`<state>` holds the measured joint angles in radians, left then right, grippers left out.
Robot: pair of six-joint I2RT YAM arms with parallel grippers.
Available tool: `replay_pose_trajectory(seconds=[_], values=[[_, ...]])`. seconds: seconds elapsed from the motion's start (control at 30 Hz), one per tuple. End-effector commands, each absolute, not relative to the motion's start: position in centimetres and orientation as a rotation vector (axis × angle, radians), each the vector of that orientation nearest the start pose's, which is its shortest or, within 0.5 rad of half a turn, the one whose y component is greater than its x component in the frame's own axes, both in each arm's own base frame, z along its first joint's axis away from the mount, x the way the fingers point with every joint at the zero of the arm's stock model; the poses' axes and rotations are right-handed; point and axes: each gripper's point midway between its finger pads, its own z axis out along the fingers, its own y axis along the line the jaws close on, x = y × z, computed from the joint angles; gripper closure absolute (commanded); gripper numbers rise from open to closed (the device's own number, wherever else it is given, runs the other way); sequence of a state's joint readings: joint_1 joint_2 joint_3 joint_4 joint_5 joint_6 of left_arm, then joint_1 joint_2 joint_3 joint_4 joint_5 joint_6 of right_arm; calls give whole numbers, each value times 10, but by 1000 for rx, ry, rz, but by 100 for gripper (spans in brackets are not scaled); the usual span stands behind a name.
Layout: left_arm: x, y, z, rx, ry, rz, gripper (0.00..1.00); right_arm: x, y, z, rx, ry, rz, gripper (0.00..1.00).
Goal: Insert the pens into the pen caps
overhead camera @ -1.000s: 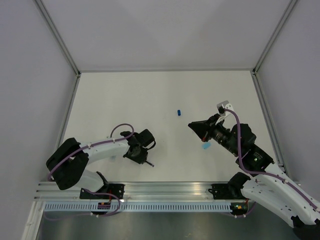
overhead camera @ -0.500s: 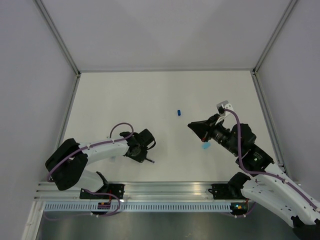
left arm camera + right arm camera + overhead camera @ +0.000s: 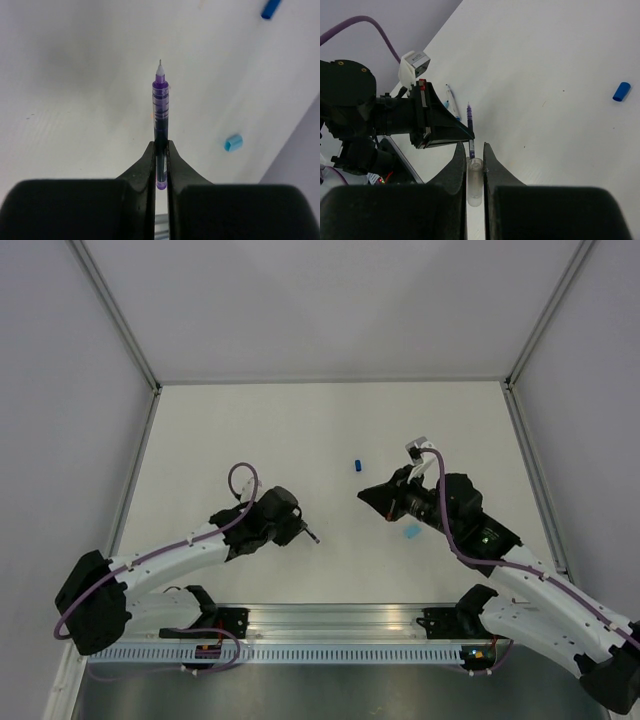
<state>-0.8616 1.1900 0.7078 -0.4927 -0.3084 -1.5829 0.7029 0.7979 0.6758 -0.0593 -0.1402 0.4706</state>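
Observation:
My left gripper (image 3: 302, 530) (image 3: 160, 144) is shut on the dark pen (image 3: 160, 100), a purple-tinted barrel whose fine tip points away from the fingers. My right gripper (image 3: 366, 497) (image 3: 471, 145) is shut on a short clear cap-like tube (image 3: 475, 180), whose open end faces the dark pen (image 3: 469, 120). A gap shows between the two grippers in the top view. The dark blue cap (image 3: 357, 464) (image 3: 621, 91) and the light blue cap (image 3: 411, 532) (image 3: 233, 143) lie loose on the table. The white pen (image 3: 450, 96) lies on the table beyond the left gripper.
The white table (image 3: 330, 420) is bounded by grey walls with metal posts at left, back and right. An aluminium rail (image 3: 330, 625) carrying both arm bases runs along the near edge. The left arm's purple cable (image 3: 240, 480) loops above its wrist.
My left arm has lifted and moved mostly toward the back, carrying the dark pen toward the centre. My right gripper has moved left toward it with the clear tube.

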Motion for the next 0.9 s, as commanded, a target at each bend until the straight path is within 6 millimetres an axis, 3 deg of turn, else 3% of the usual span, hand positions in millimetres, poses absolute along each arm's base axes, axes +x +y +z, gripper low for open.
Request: replay_pose_trajectory(seconds=[0.0, 0.1, 0.17, 0.2, 0.33, 0.6, 0.87], values=[[211, -257, 114, -566, 2361, -853, 98, 217, 258, 281, -342, 1749, 1075, 100], [209, -269, 139, -371, 2257, -1004, 98, 216, 267, 288, -376, 1737, 1115, 100], [198, -271, 137, -200, 2232, -1055, 98, 215, 271, 297, -400, 1714, 1143, 100], [192, -278, 152, -117, 2153, -1154, 98, 216, 273, 297, -404, 1715, 1147, 100], [174, -284, 171, 130, 2019, -1256, 98, 220, 283, 307, -433, 1686, 1178, 100], [145, -295, 184, 397, 1879, -1401, 98, 236, 315, 304, -503, 1708, 1245, 100], [135, -297, 191, 509, 1771, -1441, 98, 241, 326, 294, -527, 1713, 1265, 100]])
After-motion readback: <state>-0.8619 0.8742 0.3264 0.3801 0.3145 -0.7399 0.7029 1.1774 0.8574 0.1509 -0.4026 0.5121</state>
